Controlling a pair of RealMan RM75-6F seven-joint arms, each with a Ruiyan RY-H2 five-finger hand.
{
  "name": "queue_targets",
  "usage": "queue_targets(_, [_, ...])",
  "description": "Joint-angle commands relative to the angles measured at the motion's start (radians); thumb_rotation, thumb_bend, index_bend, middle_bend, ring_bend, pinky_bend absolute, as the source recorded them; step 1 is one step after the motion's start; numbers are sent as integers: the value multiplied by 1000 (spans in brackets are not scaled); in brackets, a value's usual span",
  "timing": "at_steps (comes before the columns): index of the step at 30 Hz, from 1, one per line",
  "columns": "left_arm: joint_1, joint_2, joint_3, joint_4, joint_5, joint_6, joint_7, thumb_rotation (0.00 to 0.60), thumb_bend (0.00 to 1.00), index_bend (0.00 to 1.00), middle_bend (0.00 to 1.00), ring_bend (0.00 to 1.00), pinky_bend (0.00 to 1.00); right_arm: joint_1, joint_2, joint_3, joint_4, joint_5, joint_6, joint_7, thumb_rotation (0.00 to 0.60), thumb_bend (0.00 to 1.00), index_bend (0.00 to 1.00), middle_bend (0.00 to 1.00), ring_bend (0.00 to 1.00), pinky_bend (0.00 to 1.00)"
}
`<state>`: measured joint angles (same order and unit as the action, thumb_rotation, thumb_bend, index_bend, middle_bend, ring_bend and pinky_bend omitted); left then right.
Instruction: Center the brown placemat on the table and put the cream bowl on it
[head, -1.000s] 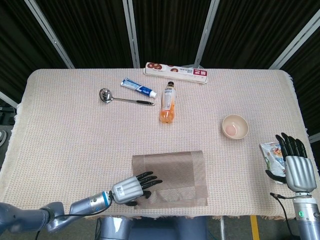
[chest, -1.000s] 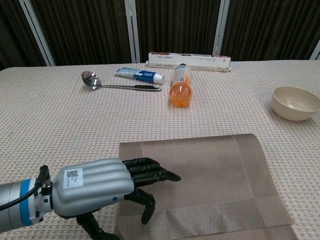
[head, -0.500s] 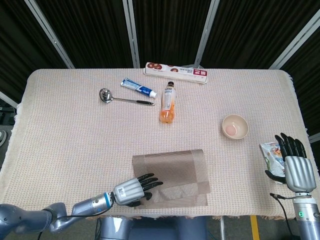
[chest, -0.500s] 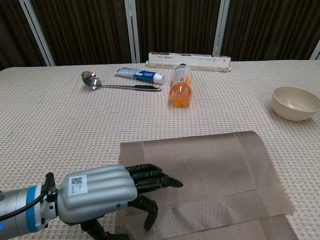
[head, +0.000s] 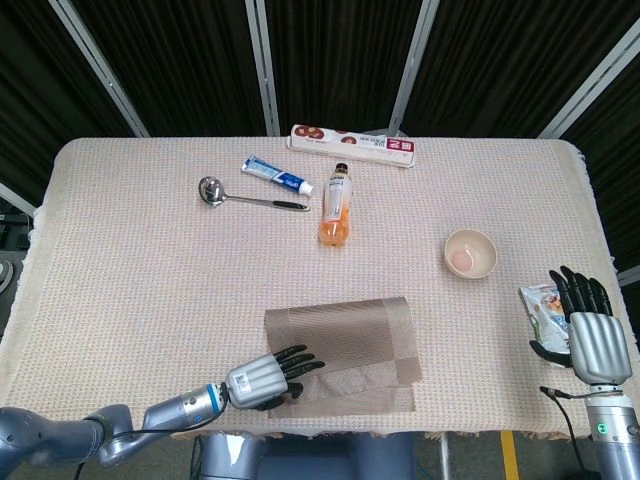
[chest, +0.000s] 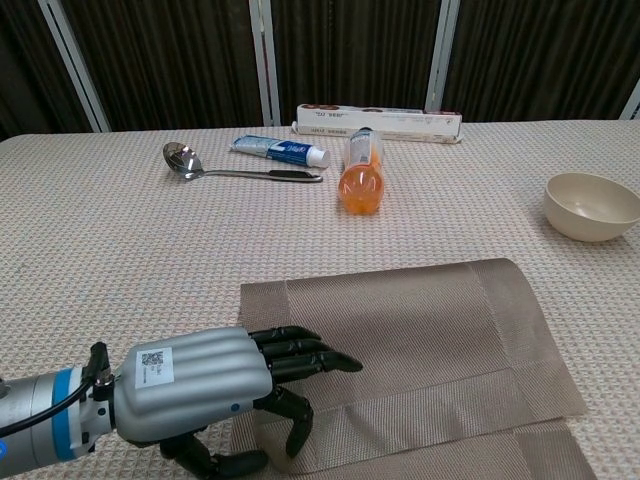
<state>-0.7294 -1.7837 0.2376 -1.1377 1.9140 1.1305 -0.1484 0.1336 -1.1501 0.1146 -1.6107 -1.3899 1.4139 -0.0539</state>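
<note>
The brown placemat (head: 345, 345) lay near the front edge of the surface (head: 150, 270), roughly midway across it. It was a woven rectangle with a darker border band, folded over itself along its far side so one layer sat askew on the other. The cream bowl (head: 470, 253) stood upright, well apart to the right and farther back, round, with something pale pinkish inside.

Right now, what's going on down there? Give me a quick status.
Left hand fingers on placemat, mat's far part folded over. Right hand idle by snack packet. Cream bowl untouched, path clear.
</note>
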Motion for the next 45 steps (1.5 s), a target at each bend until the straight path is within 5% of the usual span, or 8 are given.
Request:
queue_targets(1, [0, -1, 1, 1, -3, -4, 1, 600, 445, 459, 0, 0, 0, 0, 0, 0, 0, -1, -1, 0, 600, 0, 0, 0, 0, 0])
queue_targets(7, [0, -4, 2, 3, -8, -8, -1, 600, 480, 478, 0, 0, 0, 0, 1, -1, 0, -1, -2, 1, 600, 0, 0, 0, 0, 0])
queue_targets(17, [6, -11, -11, 16, -24, 4, -12, 600, 510, 685, 0, 0, 0, 0, 2, -1, 1, -4, 0, 4, 600, 0, 0, 0, 0, 0])
queue_targets(24, [0, -3, -72, -7, -81, 9, -43, 600, 548, 723, 0, 0, 0, 0, 0, -2, 3, -8, 1, 4, 600, 0, 0, 0, 0, 0])
queue_targets(35, [-83, 71, -342, -54, -308, -70, -74, 600, 549, 731, 0, 0, 0, 0, -1, -3, -1, -10, 1, 1, 600, 0, 0, 0, 0, 0])
queue_targets(45, [-146, 100, -579, 92, -610, -204, -52, 600, 550, 736, 0, 0, 0, 1, -3, -4, 0, -9, -2, -4, 600, 0, 0, 0, 0, 0])
